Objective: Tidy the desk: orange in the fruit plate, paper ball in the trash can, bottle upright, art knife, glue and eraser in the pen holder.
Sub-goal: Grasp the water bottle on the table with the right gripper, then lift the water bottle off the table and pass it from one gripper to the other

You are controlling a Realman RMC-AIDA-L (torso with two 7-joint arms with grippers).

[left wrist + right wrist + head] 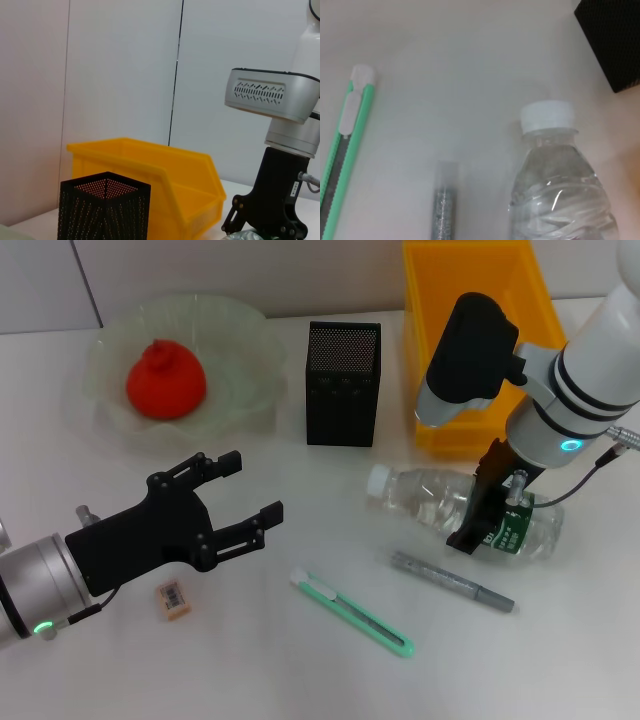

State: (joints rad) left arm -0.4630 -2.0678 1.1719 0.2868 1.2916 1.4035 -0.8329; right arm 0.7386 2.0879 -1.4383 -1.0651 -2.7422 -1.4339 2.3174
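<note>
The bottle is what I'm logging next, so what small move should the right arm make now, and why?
Probably close on the bottle and tip it up onto its base. It lies on its side on the table, white cap toward the pen holder, and the right gripper already sits down over its green label end. The left gripper hangs open near the eraser.

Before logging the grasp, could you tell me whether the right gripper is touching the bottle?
Touching: in the head view the right gripper closes its jaws around the lying bottle at its green label.

Bright even overhead light, soft faint shadows, right wrist view slightly blurred close up
</note>
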